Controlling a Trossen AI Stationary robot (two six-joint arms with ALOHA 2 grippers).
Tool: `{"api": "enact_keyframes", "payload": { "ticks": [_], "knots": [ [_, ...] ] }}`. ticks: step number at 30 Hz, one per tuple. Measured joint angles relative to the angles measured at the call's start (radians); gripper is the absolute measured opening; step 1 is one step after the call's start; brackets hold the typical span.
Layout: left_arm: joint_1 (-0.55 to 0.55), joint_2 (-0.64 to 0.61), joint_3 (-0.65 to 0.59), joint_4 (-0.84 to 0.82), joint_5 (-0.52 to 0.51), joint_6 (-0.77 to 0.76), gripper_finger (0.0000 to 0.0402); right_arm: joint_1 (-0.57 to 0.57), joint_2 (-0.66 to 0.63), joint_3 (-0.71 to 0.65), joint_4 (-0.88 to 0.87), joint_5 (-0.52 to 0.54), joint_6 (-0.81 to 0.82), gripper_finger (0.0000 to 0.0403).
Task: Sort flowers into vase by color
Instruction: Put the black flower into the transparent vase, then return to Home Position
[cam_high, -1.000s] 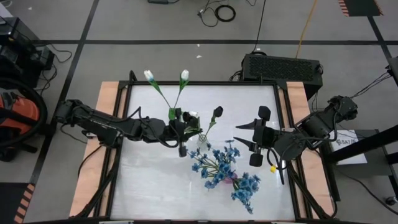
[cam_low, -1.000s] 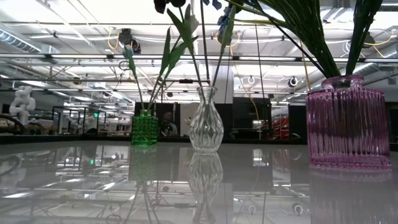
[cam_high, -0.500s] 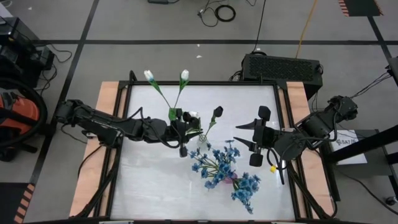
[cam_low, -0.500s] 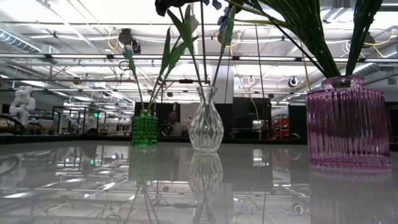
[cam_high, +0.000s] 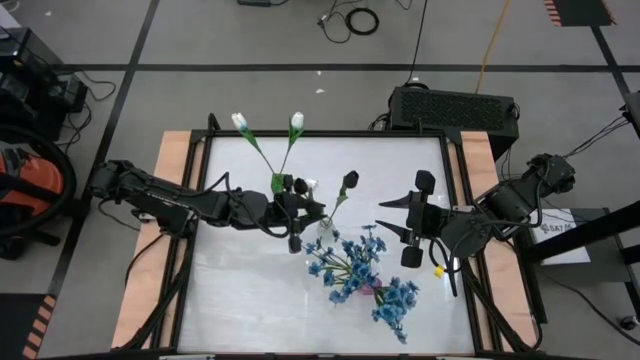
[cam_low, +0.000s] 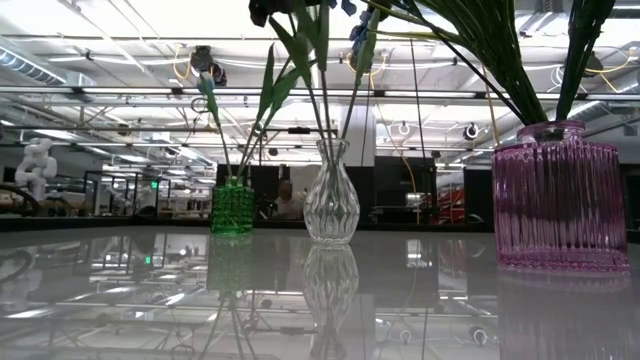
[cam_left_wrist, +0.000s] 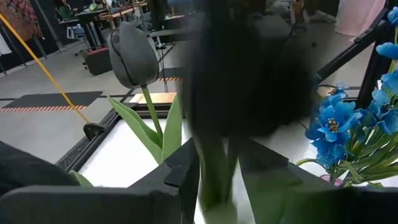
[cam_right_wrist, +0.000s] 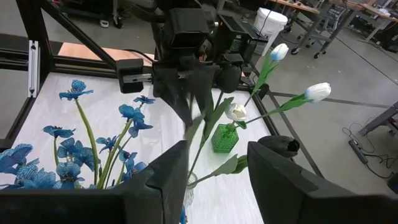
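A clear vase (cam_low: 331, 205) stands mid-table and holds a black tulip (cam_high: 350, 180). My left gripper (cam_left_wrist: 217, 180) reaches level from the table's left, above this vase. It is open, with the stem (cam_left_wrist: 214, 177) of a second, blurred black tulip (cam_left_wrist: 249, 74) between its fingers. That stem runs down into the clear vase. A green vase (cam_low: 232, 208) behind holds white tulips (cam_high: 297, 120). A pink vase (cam_low: 555, 195) nearer holds blue flowers (cam_high: 355, 262). My right gripper (cam_right_wrist: 217, 180) waits open and raised at the right, holding nothing. My left gripper's open fingers (cam_left_wrist: 180, 180) stand on either side of the black tulip's stem, just under the bud. I cannot tell whether either finger touches it, because the flower is blurred.
The three vases stand close together around the table's middle, and their stems and leaves cross above them. The glossy white top (cam_high: 240, 290) lies bare at the near left and along the far edge. Wooden side rails (cam_high: 175, 160) and a dark frame border the table.
My left gripper has opened around the black tulip's stem and let it go, without moving away. The tulip has slipped a little lower into the clear vase, and its leaves now show lower above the vase's neck. My right arm has kept still.
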Motion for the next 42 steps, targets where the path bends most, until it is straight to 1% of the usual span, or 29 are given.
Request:
{"api": "enact_keyframes", "payload": {
  "ticks": [6, 13, 17, 24, 27, 29, 32, 36, 42],
  "knots": [
    [0.000, 0.000, 0.000, -0.001, 0.000, 0.000, 0.0121, 0.000, 0.000, 0.000, 0.000, 0.000, 0.000, 0.0157],
    [-0.001, -0.041, 0.001, -0.001, 0.001, 0.016, 0.0125, 0.000, 0.000, 0.000, 0.000, 0.000, 0.000, 0.0157],
    [-0.017, -0.072, 0.001, -0.005, 0.000, 0.027, 0.0155, 0.000, 0.000, 0.000, 0.000, 0.000, 0.000, 0.0157],
    [-0.029, -0.077, 0.001, -0.021, -0.012, 0.032, 0.0246, 0.000, 0.000, 0.000, 0.000, 0.000, 0.000, 0.0157],
    [-0.029, -0.084, 0.001, -0.026, -0.058, 0.071, 0.0279, 0.000, 0.000, 0.000, 0.000, 0.000, 0.000, 0.0157],
    [-0.029, -0.103, 0.001, -0.017, -0.069, 0.085, 0.0295, 0.000, 0.000, 0.000, 0.000, 0.000, 0.000, 0.0157],
    [-0.035, -0.128, 0.001, 0.003, -0.072, 0.105, 0.0307, 0.000, 0.000, 0.000, -0.001, 0.000, -0.001, 0.0157],
    [-0.060, -0.166, 0.001, 0.033, -0.083, 0.139, 0.0309, 0.000, 0.000, 0.000, -0.006, -0.003, -0.003, 0.0157],
    [-0.128, -0.229, 0.000, 0.059, -0.163, 0.194, 0.0309, 0.000, 0.000, 0.000, -0.005, -0.004, -0.003, 0.0157]
  ]
}}
